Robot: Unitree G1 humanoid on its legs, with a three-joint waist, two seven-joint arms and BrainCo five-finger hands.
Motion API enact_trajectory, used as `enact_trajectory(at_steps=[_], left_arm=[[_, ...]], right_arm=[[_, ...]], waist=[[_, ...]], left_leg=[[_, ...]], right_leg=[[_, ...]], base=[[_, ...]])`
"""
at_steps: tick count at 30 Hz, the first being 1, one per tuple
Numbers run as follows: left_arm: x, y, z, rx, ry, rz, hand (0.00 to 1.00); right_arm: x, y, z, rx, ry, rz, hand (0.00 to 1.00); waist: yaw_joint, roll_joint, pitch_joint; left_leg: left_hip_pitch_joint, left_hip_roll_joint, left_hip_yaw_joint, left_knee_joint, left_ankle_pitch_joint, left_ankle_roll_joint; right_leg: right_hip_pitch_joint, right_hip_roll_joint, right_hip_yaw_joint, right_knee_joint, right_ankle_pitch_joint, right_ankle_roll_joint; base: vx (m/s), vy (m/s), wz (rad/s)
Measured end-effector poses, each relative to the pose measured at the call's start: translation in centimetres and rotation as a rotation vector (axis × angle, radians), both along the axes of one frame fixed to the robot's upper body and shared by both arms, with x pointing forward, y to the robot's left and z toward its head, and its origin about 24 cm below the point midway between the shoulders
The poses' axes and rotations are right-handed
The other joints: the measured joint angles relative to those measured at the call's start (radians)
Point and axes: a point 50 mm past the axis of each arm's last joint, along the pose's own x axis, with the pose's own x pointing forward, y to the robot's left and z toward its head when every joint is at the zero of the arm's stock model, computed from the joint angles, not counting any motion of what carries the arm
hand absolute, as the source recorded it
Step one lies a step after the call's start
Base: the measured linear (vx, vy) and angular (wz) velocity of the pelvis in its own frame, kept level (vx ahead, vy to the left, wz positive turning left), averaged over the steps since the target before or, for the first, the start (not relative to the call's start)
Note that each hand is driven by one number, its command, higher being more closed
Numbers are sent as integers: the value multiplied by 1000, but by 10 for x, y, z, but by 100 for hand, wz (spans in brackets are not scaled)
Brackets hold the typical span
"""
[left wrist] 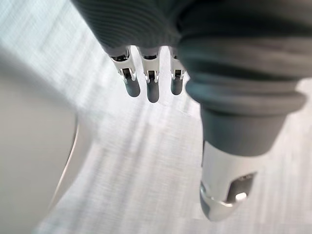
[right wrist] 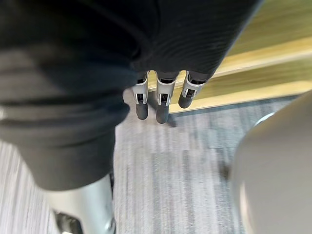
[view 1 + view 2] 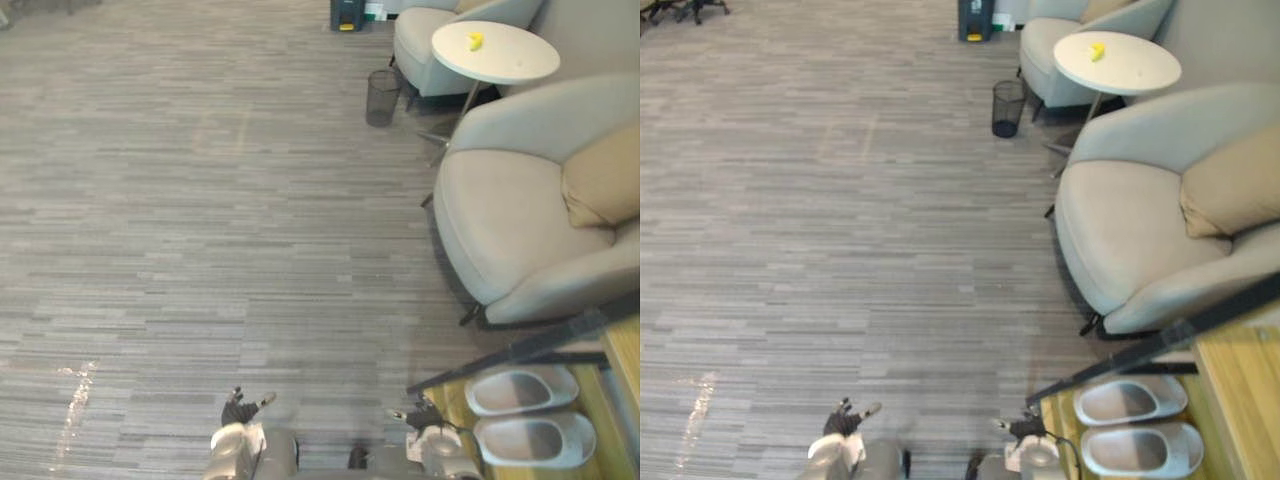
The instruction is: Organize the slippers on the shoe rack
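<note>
My left hand (image 3: pixel 240 408) and right hand (image 3: pixel 425 413) hang spread, empty. I should face the slippers (image 3: pixel 535 440) at the shoe rack's (image 3: pixel 1240 390) near end squarely.

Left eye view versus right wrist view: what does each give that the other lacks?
Left eye view: a pair of grey slippers side by side on a shelf of the shoe rack, an armchair, a round table, a waste bin, the left hand. Right wrist view: the straight fingers of the right hand seen close, holding nothing. Both: the right hand, the shoe rack, the grey floor.
</note>
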Motion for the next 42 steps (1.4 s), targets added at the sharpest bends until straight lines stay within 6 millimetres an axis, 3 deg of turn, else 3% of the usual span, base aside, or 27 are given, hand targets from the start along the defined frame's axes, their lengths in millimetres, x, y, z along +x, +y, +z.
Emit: enact_trajectory(at_steps=[2, 4, 5, 6, 8, 9, 11, 12, 15, 17, 19, 20, 22, 23, 24, 25, 27, 28, 29, 31, 33, 35, 37, 38, 39, 41, 42], left_arm=[[8, -3, 4, 0, -29, -15, 0], [13, -4, 7, 4, -49, -25, 0], [12, -5, 7, 4, -48, -30, 0], [10, -5, 6, 2, -43, -28, 0], [11, 9, 8, 41, -47, -28, 0], [10, 10, 8, 46, -41, -29, 0], [4, 12, 4, 47, -7, -32, 0], [-1, 11, 0, 44, 24, -40, 0], [-6, 5, -4, 26, 46, -42, 0], [-8, 3, -5, 25, 53, -52, 0], [-7, 1, -5, 20, 54, -61, 0], [-7, -3, -7, 10, 65, -64, 0], [-7, -3, -8, 7, 75, -68, 0], [-10, -9, -10, -10, 89, -71, 0], [-10, -11, -11, -13, 90, -74, 0], [-12, -14, -11, -15, 93, -78, 0], [-13, -14, -12, -27, 97, -53, 0], [-15, -13, -13, -31, 102, -40, 0], [-17, -9, -12, -25, 94, -17, 0], [-13, -5, -8, -15, 68, -3, 0], [-6, 0, -2, 0, 24, 6, 0], [-2, 2, 3, 13, -13, 14, 0], [-3, 4, 4, 16, -18, 23, 0], [-5, 5, 3, 14, -14, 31, 0], [-10, 6, 2, 8, -10, 48, 0], [-6, 9, 4, 18, -25, 49, 0], [-7, 12, 4, 29, -24, 55, 0]], right_arm=[[-1, -1, 1, -9, -9, 0, 0], [0, -2, 2, -15, -15, 0, 0], [-2, -3, 1, -19, -7, -2, 0], [-4, -4, 0, -21, 4, -1, 0], [-3, 8, -2, 8, 19, 8, 0], [0, 10, -1, 14, 12, 3, 0], [0, 7, -1, 14, 13, -13, 0], [-2, 5, -2, 12, 14, -18, 0], [-6, 4, -1, 10, 1, -23, 0], [-1, 3, 3, 5, -33, -28, 0], [3, -2, 6, -1, -64, -53, 0], [2, -8, 6, -6, -66, -81, 0], [-1, -13, 5, -10, -52, -105, 0], [-4, -19, 4, -24, -36, -110, 0], [-4, -22, 4, -32, -35, -112, 0], [-4, -28, 4, -43, -33, -124, 0], [0, -29, 6, -44, -39, -127, 0], [0, -28, 6, -43, -41, -124, 0], [2, -23, 6, -40, -39, -91, 0], [2, -12, 5, -18, -34, -69, 0], [0, 3, 1, 19, -10, -58, 0], [-1, 8, 0, 21, 5, -37, 0], [0, 8, 0, 24, 1, -44, 0], [1, 7, 1, 22, 1, -47, 0], [0, 8, 0, 24, 5, -50, 0], [3, 7, 1, 28, 1, -72, 0], [6, 4, 3, 23, -17, -84, 0]], waist=[[4, -16, 8], [11, -11, 11], [18, 3, 8], [29, 11, 2], [39, -56, -13], [41, -61, -10], [50, -59, -7], [49, -53, -3], [34, -22, 5], [25, -23, 6], [20, -29, 8], [14, -32, 8], [4, -38, 4], [-12, -17, -15], [-13, -11, -24], [-9, 18, -27], [-13, 39, -16], [-19, 50, -10], [-6, 64, 1], [10, 67, 11], [33, 44, 13], [53, 36, 16], [70, 31, 16], [81, 30, 18], [88, 24, 14], [86, -6, -2], [87, -19, -9]], left_leg=[[-69, 16, 107, -60, -9, 37], [-124, 16, 174, -152, 25, 75], [-131, 10, 221, -310, 132, 123], [-134, 4, 216, -343, 220, 141], [-123, -89, 208, -339, 156, 165], [-113, -107, 200, -330, 136, 178], [-41, -150, 161, -327, 78, 187], [41, -174, 128, -350, 50, 189], [228, -186, 62, -467, 29, 190], [303, -192, 28, -534, 17, 195], [361, -197, -18, -572, -12, 185], [420, -199, -58, -601, -31, 176], [463, -213, -108, -623, -46, 164], [504, -196, -183, -662, -64, 149], [512, -186, -192, -667, -65, 146], [513, -163, -209, -655, -55, 130], [450, -149, -207, -452, -28, 85], [389, -141, -204, -252, 23, 37], [255, -85, -155, 86, 178, -12], [163, -22, -79, 267, 143, 29], [23, 0, -17, 290, 79, 60], [-103, 2, 45, 88, 40, 66], [-147, -21, 73, -154, 62, 64], [-160, -42, 64, -320, 133, 63], [-149, -54, 71, -348, 262, 93], [-140, -89, 101, -316, 184, 139], [-125, -92, 121, -275, 131, 165]], right_leg=[[84, -33, -45, -69, -8, 16], [139, -53, -84, -115, -14, 34], [172, -49, -100, -122, -16, 49], [179, -45, -97, -119, -18, 64], [184, -121, -82, -73, 14, 118], [181, -136, -75, -18, 32, 137], [110, -178, -29, 260, 126, 170], [37, -187, 23, 506, 130, 158], [-174, -119, 75, 779, 77, 133], [-314, -99, 46, 739, 61, 121], [-427, -80, 17, 567, 62, 119], [-448, -55, 18, 289, 109, 111], [-447, -48, 42, 89, 175, 105], [-442, -26, 77, 75, 320, 30], [-444, -21, 71, 85, 308, 13], [-442, -17, 42, 110, 264, 2], [-396, -14, 2, 142, 194, -17], [-335, 1, -15, 122, 161, -17], [-210, 35, -13, 56, 124, -27], [-118, 61, 4, 13, 96, -39], [-2, 54, 17, -64, 69, -27], [102, 29, 39, -150, 46, 8], [172, -11, 58, -186, 19, 44], [208, -31, 72, -200, 3, 53], [229, -45, 92, -202, -4, 57], [204, -92, 134, -144, 49, 26], [193, -111, 165, -73, 91, 72]], base=[[332, 73, 37], [385, 130, 49], [538, 210, 51], [506, 206, 60], [571, 227, 70], [578, 229, 70], [572, 239, 68], [553, 201, 65], [491, 103, 57], [402, 18, 54], [443, -45, 65], [447, -64, 64], [503, -119, 105], [641, -194, 117], [677, -200, 101], [706, -186, 52], [755, -178, 43], [786, -131, 20], [771, -106, 8], [609, -48, -15], [624, -27, -13], [584, 78, -28], [542, 141, -37], [749, 263, -45], [891, 327, -27], [813, 324, -5], [721, 314, -10]])
